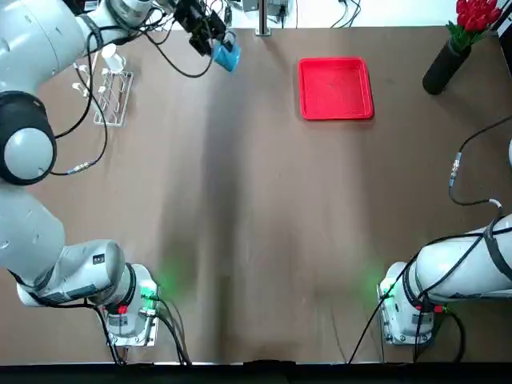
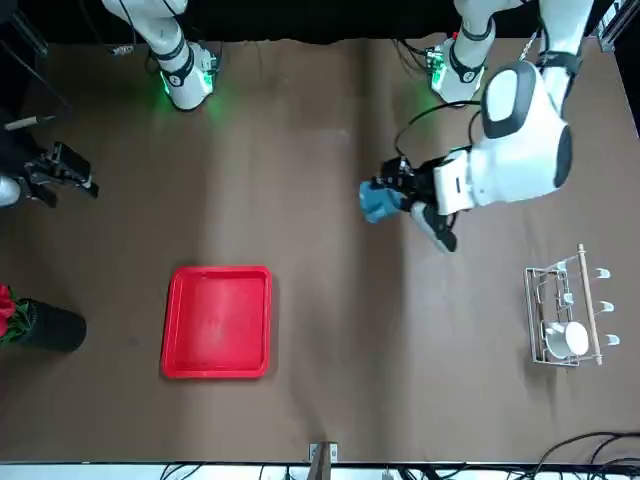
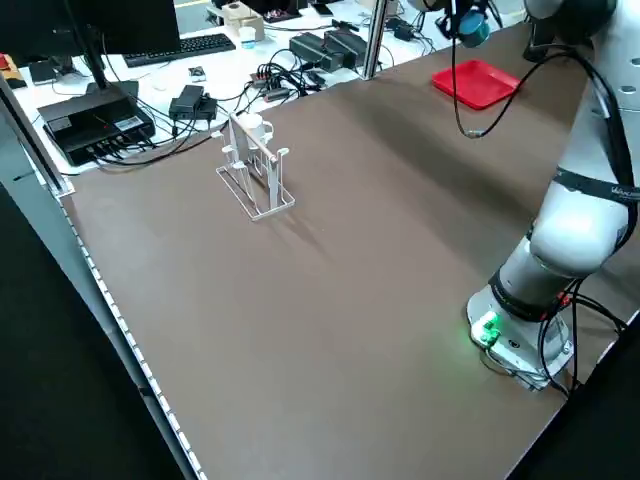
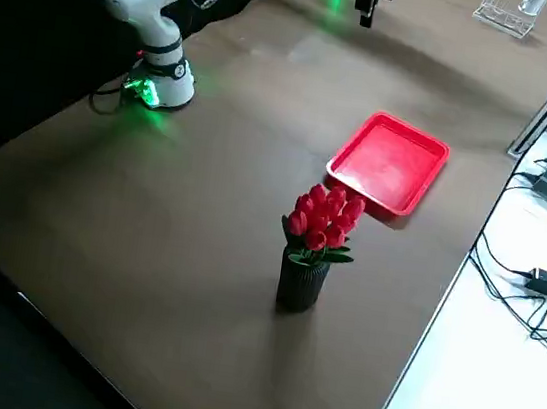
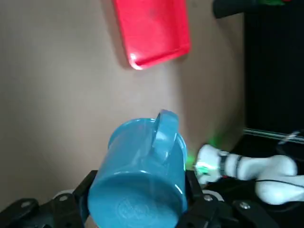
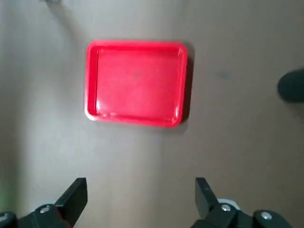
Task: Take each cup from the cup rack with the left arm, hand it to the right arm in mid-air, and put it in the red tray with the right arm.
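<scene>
Handover was the step in hand. At the far left of the desk [image 1: 256, 240] stood the cup rack [image 1: 112, 96], with the white cup [image 2: 570, 338] hanging on it. Just to its right, the left gripper [image 1: 212, 40] held the light blue cup [image 1: 227, 54] in mid-air, its fingers pinching the cup's body with the handle turned away from the wrist. Further right, the red tray [image 1: 336, 88] lay flat with nothing in it. The right gripper [image 6: 141, 199] hovered above the desk near the tray, fingers spread wide and holding nothing. Next, that gripper would need to travel leftward and close on a free side of the cup. At far right stood a black vase of red flowers [image 1: 460, 50], well apart from the likely path.
</scene>
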You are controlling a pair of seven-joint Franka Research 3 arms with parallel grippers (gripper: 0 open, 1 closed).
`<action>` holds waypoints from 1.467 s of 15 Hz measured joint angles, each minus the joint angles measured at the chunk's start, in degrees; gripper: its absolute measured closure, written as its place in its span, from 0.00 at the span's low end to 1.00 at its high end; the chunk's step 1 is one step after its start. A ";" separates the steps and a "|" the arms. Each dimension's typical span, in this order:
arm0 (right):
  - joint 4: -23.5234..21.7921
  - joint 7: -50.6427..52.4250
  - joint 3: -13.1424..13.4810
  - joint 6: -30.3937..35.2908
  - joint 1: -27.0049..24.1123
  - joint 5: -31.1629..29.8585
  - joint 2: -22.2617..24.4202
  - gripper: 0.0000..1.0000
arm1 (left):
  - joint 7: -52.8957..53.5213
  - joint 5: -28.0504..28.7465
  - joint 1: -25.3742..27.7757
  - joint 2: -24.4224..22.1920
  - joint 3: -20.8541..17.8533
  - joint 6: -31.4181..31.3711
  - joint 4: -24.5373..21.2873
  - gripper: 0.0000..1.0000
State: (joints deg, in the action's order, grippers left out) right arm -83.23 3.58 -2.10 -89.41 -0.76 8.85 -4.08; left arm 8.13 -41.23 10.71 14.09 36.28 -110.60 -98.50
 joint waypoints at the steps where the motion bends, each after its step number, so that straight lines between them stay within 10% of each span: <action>1: -0.02 0.00 -0.03 1.13 0.06 0.41 -0.44 0.00 | -2.15 -0.45 -0.43 1.56 1.30 0.00 1.78 0.24; 7: -0.12 -0.14 -0.11 2.46 0.50 14.71 -4.23 0.00 | -6.78 -6.06 -6.34 8.76 2.62 -2.17 9.94 0.24; 15: -0.24 -0.68 -0.27 2.48 1.52 51.67 -12.03 0.02 | -6.20 -7.06 -13.41 17.60 2.68 -18.22 17.85 0.24; 22: -0.10 -0.70 -0.32 -1.64 6.70 62.48 -15.93 0.32 | -6.20 -7.06 -13.76 17.77 3.90 -22.19 18.59 0.24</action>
State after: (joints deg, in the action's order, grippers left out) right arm -83.33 2.88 -2.42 -91.06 5.94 71.33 -20.01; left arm 1.93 -48.30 -3.05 31.86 40.17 -132.79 -79.91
